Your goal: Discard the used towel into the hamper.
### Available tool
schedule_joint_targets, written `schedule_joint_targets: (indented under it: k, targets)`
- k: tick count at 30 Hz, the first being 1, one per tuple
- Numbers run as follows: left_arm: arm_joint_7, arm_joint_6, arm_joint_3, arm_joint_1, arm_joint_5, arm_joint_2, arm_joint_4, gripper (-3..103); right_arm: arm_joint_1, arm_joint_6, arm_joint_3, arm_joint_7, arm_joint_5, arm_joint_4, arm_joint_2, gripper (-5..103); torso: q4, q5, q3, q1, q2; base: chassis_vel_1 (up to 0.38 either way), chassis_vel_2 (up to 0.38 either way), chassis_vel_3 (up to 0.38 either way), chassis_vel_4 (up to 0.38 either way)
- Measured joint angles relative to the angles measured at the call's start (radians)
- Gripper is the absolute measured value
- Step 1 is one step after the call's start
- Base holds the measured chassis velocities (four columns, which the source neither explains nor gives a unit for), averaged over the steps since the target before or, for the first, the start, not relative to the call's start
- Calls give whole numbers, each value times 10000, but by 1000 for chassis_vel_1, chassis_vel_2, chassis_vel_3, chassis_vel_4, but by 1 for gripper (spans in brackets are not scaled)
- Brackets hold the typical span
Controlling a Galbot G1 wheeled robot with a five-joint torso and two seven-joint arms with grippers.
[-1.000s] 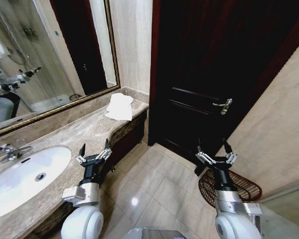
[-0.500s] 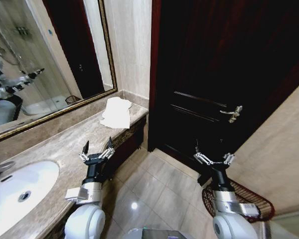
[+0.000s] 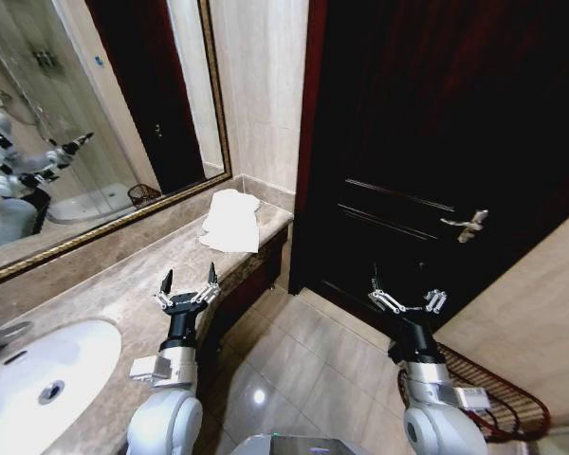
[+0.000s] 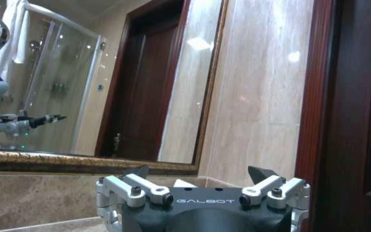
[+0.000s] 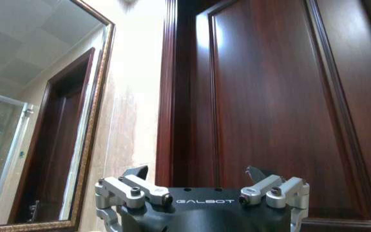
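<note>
On the marble counter [image 3: 123,275] a rumpled white towel [image 3: 231,221] lies; both grippers' fingers spread wide.

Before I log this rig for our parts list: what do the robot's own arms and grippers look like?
Both arms match: glossy white rounded shells, then a silver wrist block and a black neck. The left gripper and right gripper have silver metal linkages with visible screws and dark pointed fingers. Each black gripper body carries white "GALBOT" lettering.
</note>
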Motion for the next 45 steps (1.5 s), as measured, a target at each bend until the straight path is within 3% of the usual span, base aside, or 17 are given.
schedule_joint_targets:
  k: [4, 11, 31, 42, 45]
  targets:
    - [19, 0, 6, -12, 40, -4, 77, 100, -33, 144, -39, -67, -61, -51, -2, 100, -1, 6, 0, 1, 0, -7, 60, 4, -11]
    - [-243, 13, -62, -110, 269, -9, 305, 100, -57, 271, 40, -1157, 95, -160, -26, 100, -1, 6, -1, -5, 2, -18, -44, 26, 45]
    - [-728, 95, -107, -168, 773, -8, 466, 100, -46, 312, 20, -1353, 203, -233, -61, 100, -1, 5, 1, 1, 1, -86, 86, 86, -84]
    - [-1562, 813, -170, -578, 882, -7, 854, 100, 50, 269, -59, -1200, -17, -448, -308, 100, -2, 2, 1, 1, 0, -118, 122, 117, -119]
    - [-1798, 1231, -272, -844, 691, -8, 996, 100, 144, 170, -41, -1088, -53, -470, -414, 100, 0, 6, 0, -2, 1, -71, 67, 66, -77]
